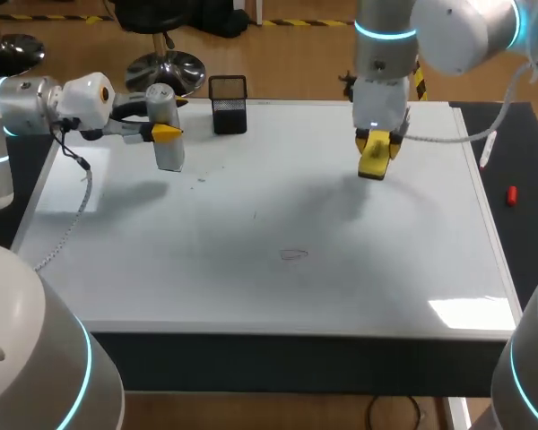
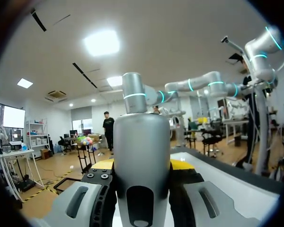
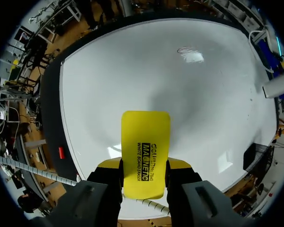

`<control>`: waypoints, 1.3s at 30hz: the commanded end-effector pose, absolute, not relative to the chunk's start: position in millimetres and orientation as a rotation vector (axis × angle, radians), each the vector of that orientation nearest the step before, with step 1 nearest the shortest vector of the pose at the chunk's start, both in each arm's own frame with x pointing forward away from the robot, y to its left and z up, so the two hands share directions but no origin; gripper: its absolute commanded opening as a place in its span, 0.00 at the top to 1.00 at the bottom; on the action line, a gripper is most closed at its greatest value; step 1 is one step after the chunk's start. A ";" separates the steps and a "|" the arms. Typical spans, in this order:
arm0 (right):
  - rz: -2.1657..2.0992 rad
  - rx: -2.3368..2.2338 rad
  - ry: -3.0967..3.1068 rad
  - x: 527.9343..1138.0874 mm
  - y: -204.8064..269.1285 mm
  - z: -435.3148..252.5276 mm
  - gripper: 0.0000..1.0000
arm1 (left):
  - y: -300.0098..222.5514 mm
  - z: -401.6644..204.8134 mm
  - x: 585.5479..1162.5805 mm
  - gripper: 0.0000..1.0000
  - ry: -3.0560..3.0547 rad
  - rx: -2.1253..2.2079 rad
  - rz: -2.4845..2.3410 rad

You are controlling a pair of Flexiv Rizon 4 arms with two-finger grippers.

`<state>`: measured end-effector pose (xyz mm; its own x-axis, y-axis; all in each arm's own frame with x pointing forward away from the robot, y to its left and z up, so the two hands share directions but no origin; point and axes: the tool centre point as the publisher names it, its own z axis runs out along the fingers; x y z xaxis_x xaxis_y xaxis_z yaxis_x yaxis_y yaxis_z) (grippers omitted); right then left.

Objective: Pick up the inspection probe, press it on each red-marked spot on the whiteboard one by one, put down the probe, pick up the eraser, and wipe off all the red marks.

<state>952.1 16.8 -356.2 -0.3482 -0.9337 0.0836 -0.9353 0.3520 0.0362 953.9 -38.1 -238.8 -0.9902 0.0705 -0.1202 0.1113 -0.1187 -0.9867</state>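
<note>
My left gripper (image 1: 164,132) hangs over the back left of the whiteboard (image 1: 251,197), shut on the grey cylindrical probe (image 1: 168,125). In the left wrist view the probe (image 2: 142,156) fills the gap between the fingers of that gripper (image 2: 142,166). My right gripper (image 1: 377,148) is above the back right of the board, shut on the yellow eraser (image 1: 375,159). The eraser (image 3: 146,151) sticks out ahead of the right gripper (image 3: 145,164), above bare whiteboard (image 3: 132,71). A faint oval mark (image 1: 293,254) lies near the board's middle front; this mark (image 3: 184,49) also shows far ahead of the eraser.
A black mesh pen holder (image 1: 229,105) stands at the board's back edge, right of the probe. A white marker (image 1: 489,148) lies along the right edge. A small red object (image 1: 512,194) rests on the dark surface beyond the right edge.
</note>
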 end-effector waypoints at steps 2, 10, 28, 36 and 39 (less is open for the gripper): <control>0.135 1.815 -2.534 915.1 31.0 -351.7 1.00 | -38.6 -237.3 953.0 1.00 2.068 0.212 -2.315; 0.108 1.894 -2.513 868.0 65.5 -350.2 1.00 | -38.6 -237.3 953.0 1.00 2.068 0.212 -2.315; 0.078 1.895 -2.505 799.7 127.5 -356.9 1.00 | -38.6 -237.3 953.0 1.00 2.068 0.212 -2.315; 0.066 1.915 -2.500 785.9 165.9 -369.8 1.00 | -38.6 -237.3 953.0 1.00 2.068 0.212 -2.315; 0.076 1.931 -2.509 782.0 177.2 -374.3 1.00 | -38.6 -237.3 953.0 1.00 2.068 0.212 -2.315</control>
